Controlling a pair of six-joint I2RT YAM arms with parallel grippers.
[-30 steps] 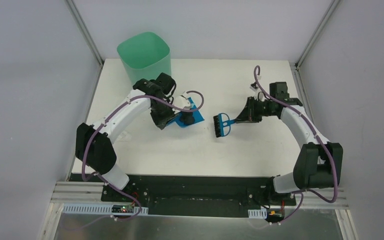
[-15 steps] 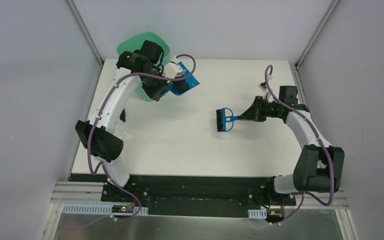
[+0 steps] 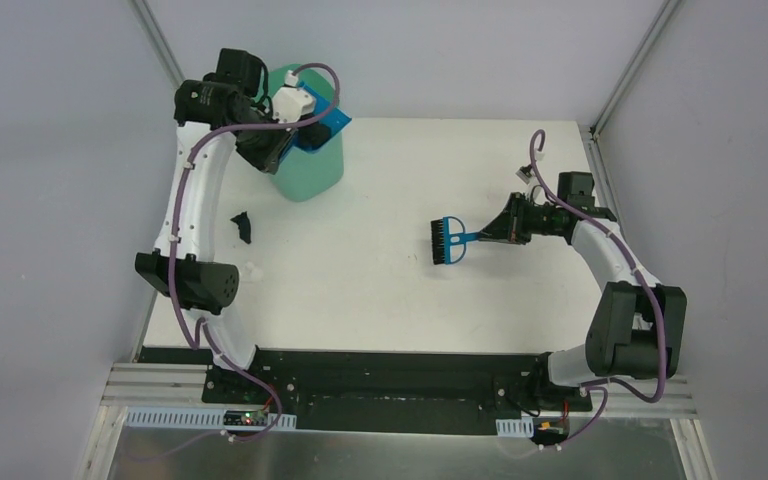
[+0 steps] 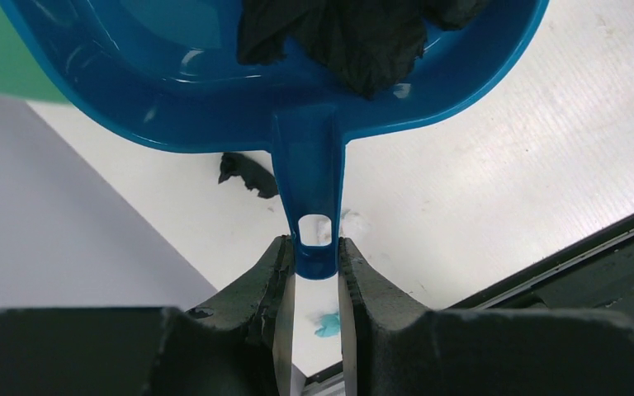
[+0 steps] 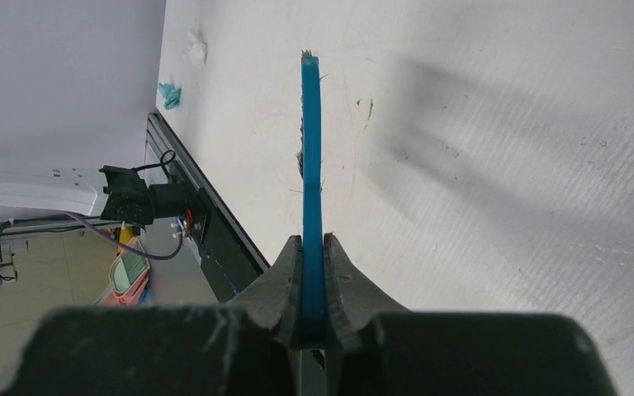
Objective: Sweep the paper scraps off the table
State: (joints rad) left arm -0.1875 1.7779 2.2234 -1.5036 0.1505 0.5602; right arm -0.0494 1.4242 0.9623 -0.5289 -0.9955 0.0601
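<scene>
- Paper scraps: a black wad lies inside the blue dustpan. Both the left wrist view and the top view show it.
- On the table, near the left side, a black scrap and a white scrap lie loose and apart from each other. Both show from above.
- The left wrist view adds a light blue scrap close to the table's near edge, which the top view does not show. The right wrist view catches it too, just beside the white one.
- The left gripper is closed on the end of the dustpan's handle, by its hanging hole. From above, the pan is held over the mint-green bin at the far left corner.
- The right gripper is clamped on the handle of the brush. Its own camera sees the brush edge-on, as a thin blue strip.
- The top view shows the black bristle head pointing left, right of the table's middle. Whether the bristles touch the surface cannot be told.
</scene>
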